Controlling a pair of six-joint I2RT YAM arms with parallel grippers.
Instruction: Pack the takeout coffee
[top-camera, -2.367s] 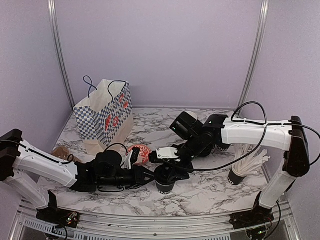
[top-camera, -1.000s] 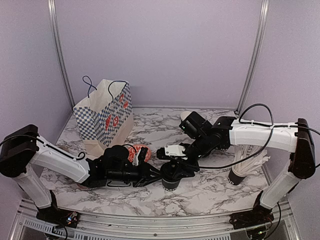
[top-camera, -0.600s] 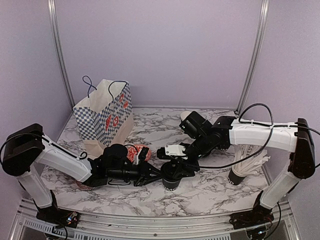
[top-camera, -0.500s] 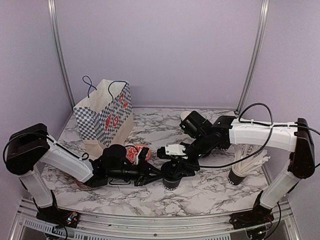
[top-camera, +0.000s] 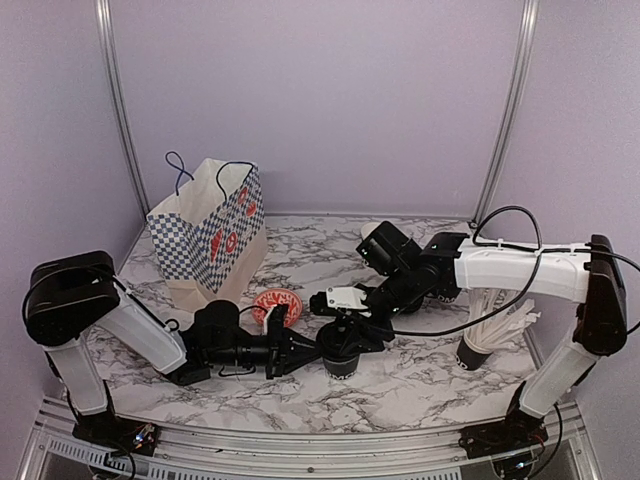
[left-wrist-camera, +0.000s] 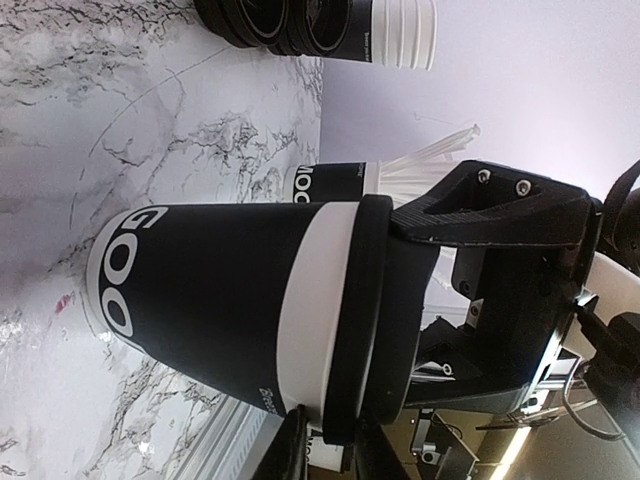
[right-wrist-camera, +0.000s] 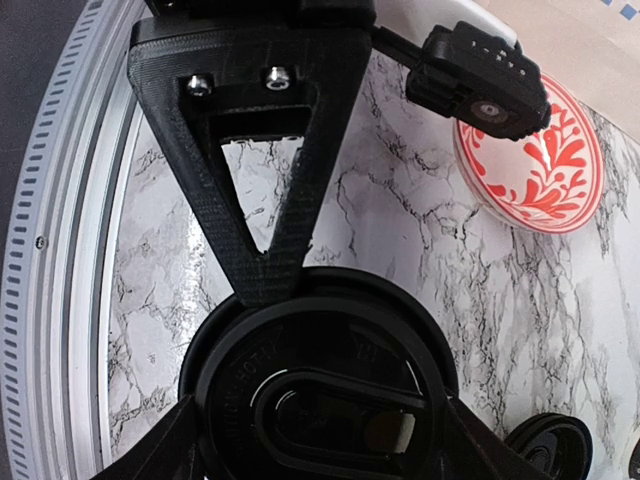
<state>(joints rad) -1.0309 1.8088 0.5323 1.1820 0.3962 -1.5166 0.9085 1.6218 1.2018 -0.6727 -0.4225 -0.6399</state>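
One takeout coffee cup (top-camera: 340, 364) stands near the table's front centre. It is black with white lettering (left-wrist-camera: 220, 290) and a white band under its black lid (left-wrist-camera: 375, 310). My left gripper (top-camera: 305, 347) reaches in low from the left. It (left-wrist-camera: 332, 440) is shut on the rim where the lid meets the cup, one finger on the white band and the other on the lid's top. My right gripper (top-camera: 345, 335) comes down from above. Its fingers (right-wrist-camera: 322, 445) press both sides of the lid (right-wrist-camera: 320, 370).
A blue-checked paper bag (top-camera: 210, 235) stands open at the back left. A red patterned bowl (top-camera: 277, 302) lies just behind the left gripper. A black cup full of white straws (top-camera: 480, 345) stands at the right. Stacked lids and cups (left-wrist-camera: 300, 20) sit further back.
My left arm has sunk lower and stretched rightward, bringing its gripper onto the cup's rim. The right gripper has stayed on the lid, and the cup has barely shifted.
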